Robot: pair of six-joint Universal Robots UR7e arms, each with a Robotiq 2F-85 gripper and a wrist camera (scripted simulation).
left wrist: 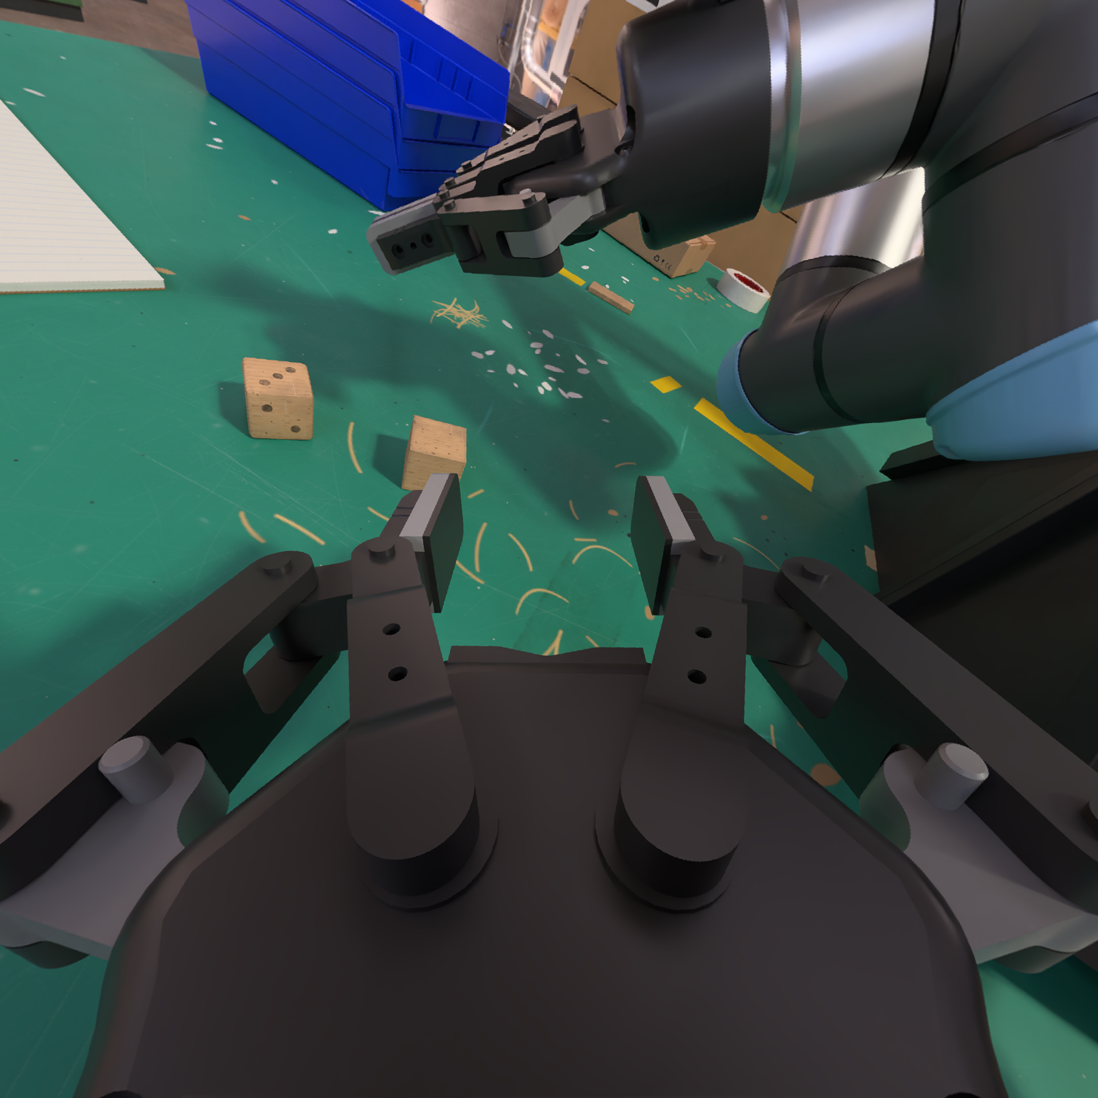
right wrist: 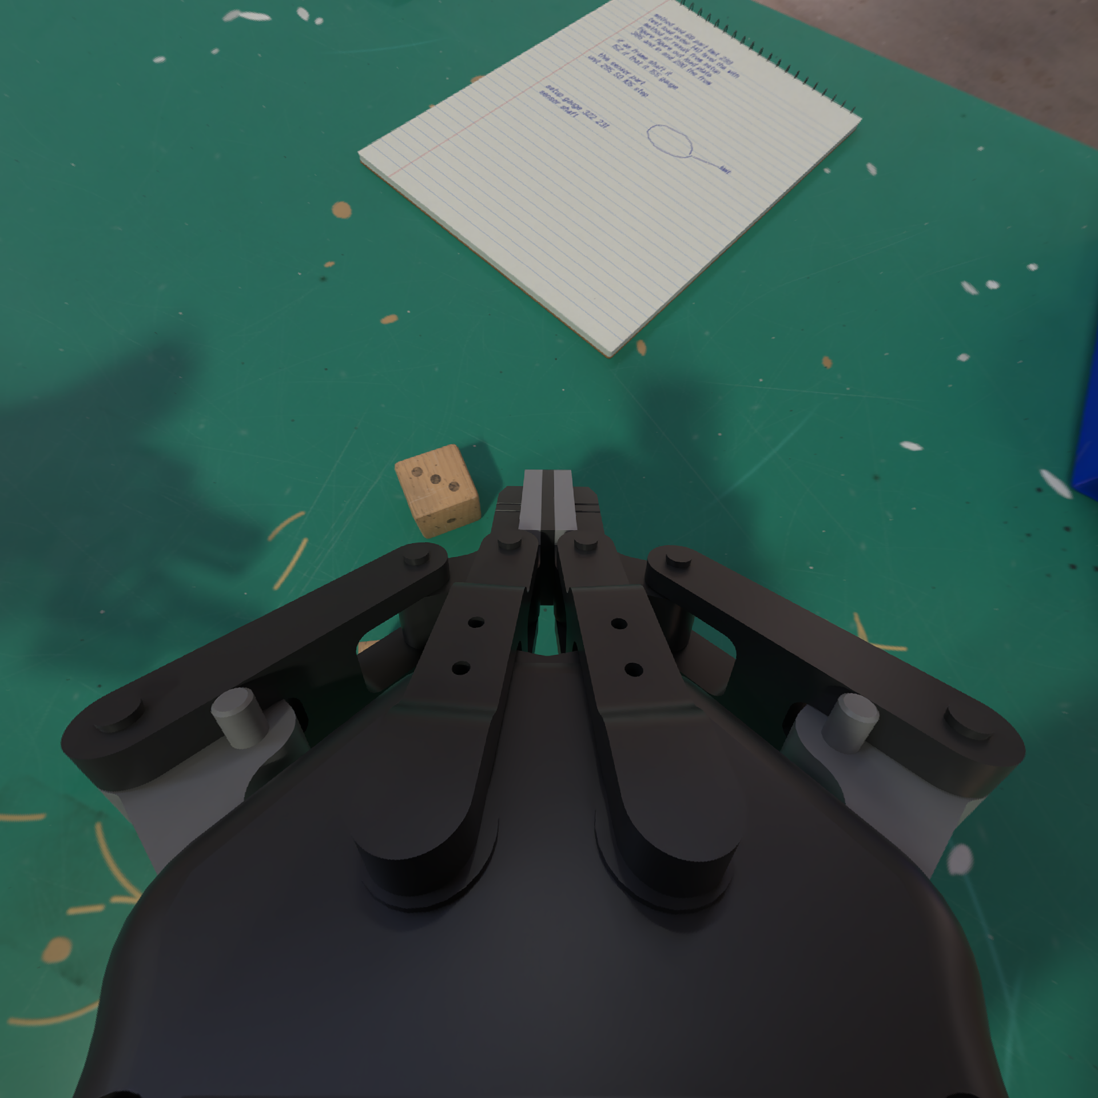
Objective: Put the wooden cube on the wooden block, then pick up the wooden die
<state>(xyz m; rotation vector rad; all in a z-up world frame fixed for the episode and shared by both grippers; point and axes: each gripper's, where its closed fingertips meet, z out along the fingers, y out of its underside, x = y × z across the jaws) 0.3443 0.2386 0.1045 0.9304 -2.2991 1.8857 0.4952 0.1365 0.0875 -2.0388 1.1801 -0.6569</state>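
Wooden cube (left wrist: 435, 453) upright on mat, left tool (left wrist: 545, 538) spread, right tool (right wrist: 547, 500) pressed together.

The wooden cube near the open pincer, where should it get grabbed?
Probably by two opposite flat side faces of the wooden cube, coming down from above. It sits flat on the green mat with free space all around, and its sides are parallel, so the pads can press evenly. The left pincer is already open, just short of it.
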